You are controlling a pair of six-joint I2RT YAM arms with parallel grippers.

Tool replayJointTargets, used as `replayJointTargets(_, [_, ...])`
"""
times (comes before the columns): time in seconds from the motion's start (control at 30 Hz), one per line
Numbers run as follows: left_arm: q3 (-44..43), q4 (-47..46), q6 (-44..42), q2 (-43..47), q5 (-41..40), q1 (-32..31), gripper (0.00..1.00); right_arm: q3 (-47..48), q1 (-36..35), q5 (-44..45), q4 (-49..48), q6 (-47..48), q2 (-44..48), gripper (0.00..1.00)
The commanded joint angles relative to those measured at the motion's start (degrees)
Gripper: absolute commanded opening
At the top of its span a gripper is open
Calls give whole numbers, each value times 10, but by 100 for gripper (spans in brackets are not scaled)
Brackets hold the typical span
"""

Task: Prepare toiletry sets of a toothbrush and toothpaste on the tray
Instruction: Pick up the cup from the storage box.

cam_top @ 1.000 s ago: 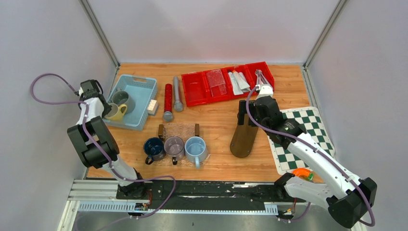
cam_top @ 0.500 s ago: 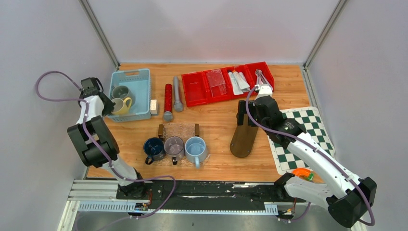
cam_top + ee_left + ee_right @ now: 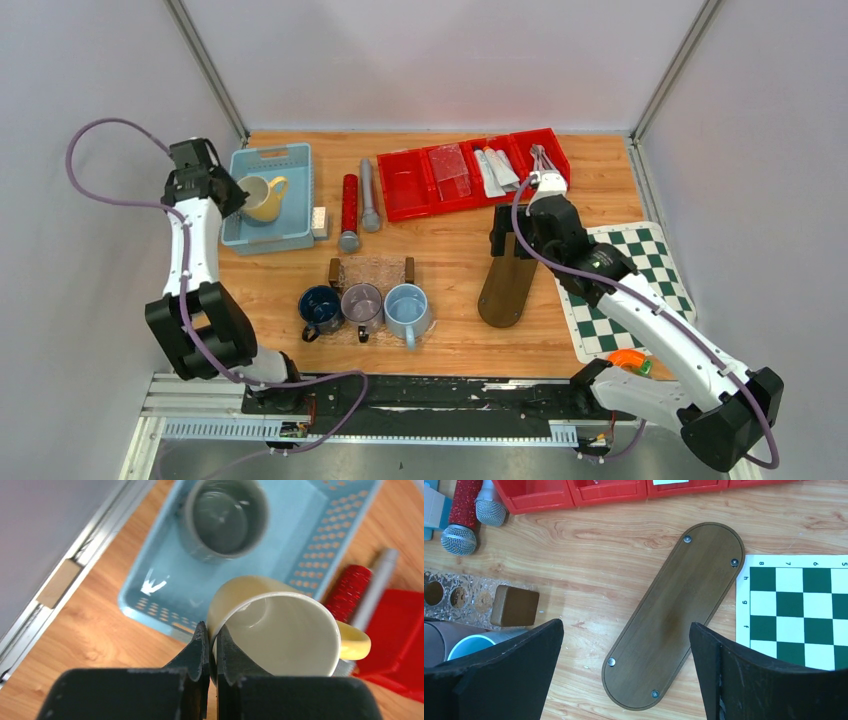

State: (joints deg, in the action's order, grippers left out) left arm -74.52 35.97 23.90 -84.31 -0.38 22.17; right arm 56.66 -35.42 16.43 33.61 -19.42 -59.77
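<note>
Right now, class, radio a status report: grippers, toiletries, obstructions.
Left gripper shut on yellow mug over basket. Right gripper open above bare tray. Toothpaste, toothbrushes in red bins.

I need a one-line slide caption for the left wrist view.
Left gripper pinches the rim of a yellow mug over a blue basket holding a grey mug.

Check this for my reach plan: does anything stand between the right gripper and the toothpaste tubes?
Nothing visible does. The open right gripper hovers over the wooden tray; only bare tabletop and the red bin's front wall separate it from the toothpaste tubes.
</note>
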Motion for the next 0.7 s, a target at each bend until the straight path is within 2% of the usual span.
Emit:
replayJointTargets(0.0, [-58,-6,-5,42,17,-73,0,21,4,17,-17,-1,17,100])
replayJointTargets(0.3, [-111,-13,14,22,10,-224,0,2,3,37,-18,-10,64,100])
replayJointTargets(0.5, [-125,-44,39,1,6,-351,0,-19,3,53,-18,-17,103,100])
replayJointTargets(0.67, [-141,-70,54,-36,-31,-443,0,-25,3,70,-17,-15,127,100])
